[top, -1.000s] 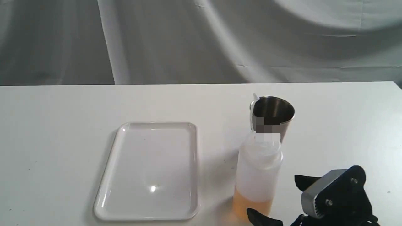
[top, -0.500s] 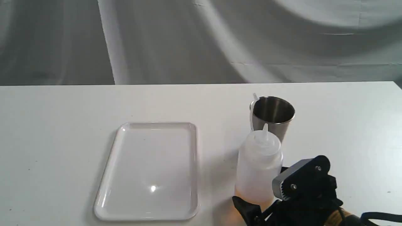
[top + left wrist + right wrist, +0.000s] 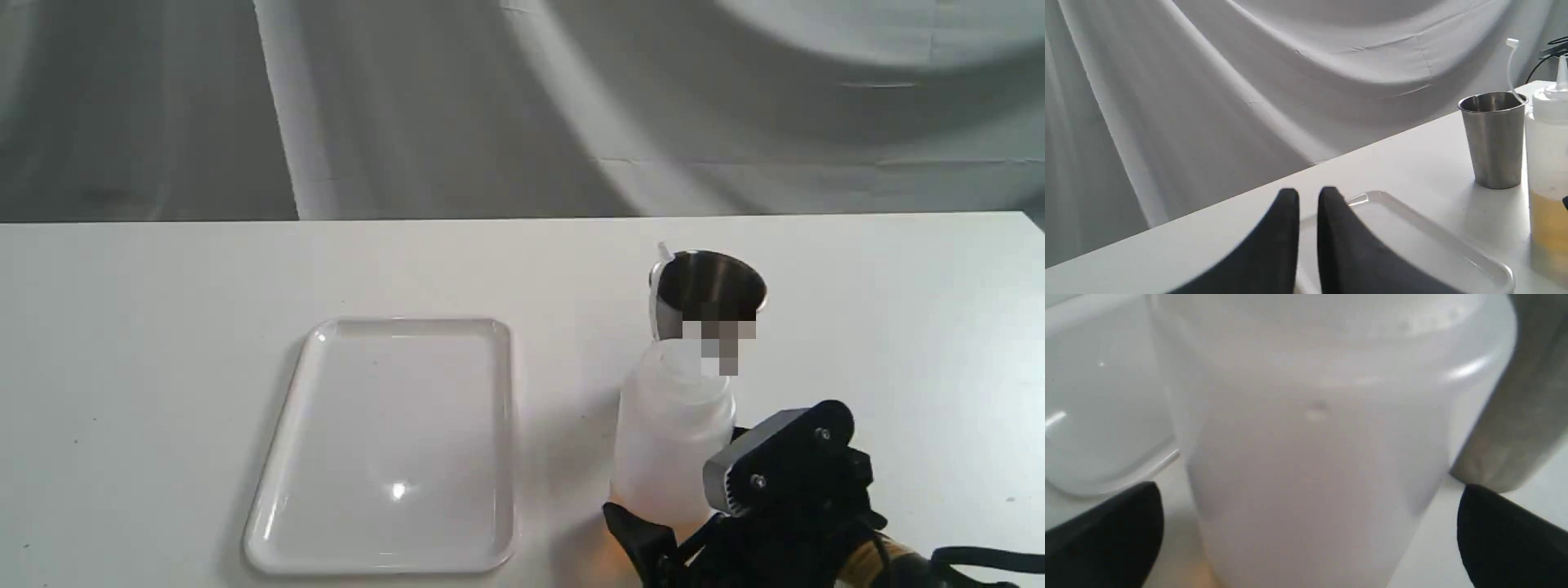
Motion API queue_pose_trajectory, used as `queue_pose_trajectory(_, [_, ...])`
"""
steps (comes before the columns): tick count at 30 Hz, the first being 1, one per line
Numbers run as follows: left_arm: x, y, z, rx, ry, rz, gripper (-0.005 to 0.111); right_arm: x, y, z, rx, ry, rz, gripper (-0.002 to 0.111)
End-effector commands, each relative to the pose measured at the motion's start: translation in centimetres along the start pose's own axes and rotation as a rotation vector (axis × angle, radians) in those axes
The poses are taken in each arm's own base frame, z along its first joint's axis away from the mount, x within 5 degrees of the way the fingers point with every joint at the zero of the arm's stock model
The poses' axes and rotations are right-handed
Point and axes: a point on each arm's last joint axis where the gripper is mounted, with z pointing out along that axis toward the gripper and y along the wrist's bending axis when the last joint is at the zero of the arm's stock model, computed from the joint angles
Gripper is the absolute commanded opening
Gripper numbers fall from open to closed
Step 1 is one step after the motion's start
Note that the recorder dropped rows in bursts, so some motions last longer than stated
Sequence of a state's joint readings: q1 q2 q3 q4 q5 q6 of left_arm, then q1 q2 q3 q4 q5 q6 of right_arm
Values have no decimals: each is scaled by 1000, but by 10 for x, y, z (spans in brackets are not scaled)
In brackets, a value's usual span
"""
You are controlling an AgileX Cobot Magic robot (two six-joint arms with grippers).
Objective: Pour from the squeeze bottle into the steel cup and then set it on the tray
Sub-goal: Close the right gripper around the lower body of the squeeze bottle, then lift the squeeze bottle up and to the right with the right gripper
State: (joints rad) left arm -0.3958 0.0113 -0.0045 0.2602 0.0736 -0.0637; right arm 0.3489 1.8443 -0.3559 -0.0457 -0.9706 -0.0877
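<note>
The translucent squeeze bottle (image 3: 669, 425) stands upright, with amber liquid low inside and its thin cap strap arching up. Just behind it the steel cup (image 3: 710, 284) stands upright, dark inside. The glossy white tray (image 3: 392, 408) lies flat to their left, apart.

The right hand (image 3: 686, 482) has a matte black housing edged with a brushed grey metal strip (image 3: 751, 445). A short row of teeth is cut into one end of the strip. Just beside the strip, two small round screws (image 3: 823, 434) sit in the black face. Below the strip, black fingers (image 3: 637, 531) curve and taper to blunt tips. Behind the strip, a tan band (image 3: 867, 563) wraps the wrist, and a thin black cable (image 3: 980, 559) trails off. The left hand (image 3: 1308, 200) has two smooth black fingers with rounded tips.
</note>
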Motion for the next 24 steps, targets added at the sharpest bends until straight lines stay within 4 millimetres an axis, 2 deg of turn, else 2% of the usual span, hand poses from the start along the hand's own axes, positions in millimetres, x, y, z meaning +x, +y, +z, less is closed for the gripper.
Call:
queue_pose_trajectory(1, [1, 0, 0, 0, 2, -5, 8, -3, 0, 4, 5, -1, -18, 95])
queue_pose_trajectory(6, [1, 0, 0, 0, 2, -5, 8, -3, 0, 4, 6, -4, -17, 95])
queue_pose_trajectory(10, [1, 0, 0, 0, 2, -5, 8, -3, 0, 4, 6, -4, -17, 89])
queue_pose_trajectory(16, [1, 0, 0, 0, 2, -5, 8, -3, 0, 4, 6, 0, -19, 67])
queue_pose_trajectory(24, [1, 0, 0, 0, 2, -5, 8, -3, 0, 4, 1, 1, -25, 45])
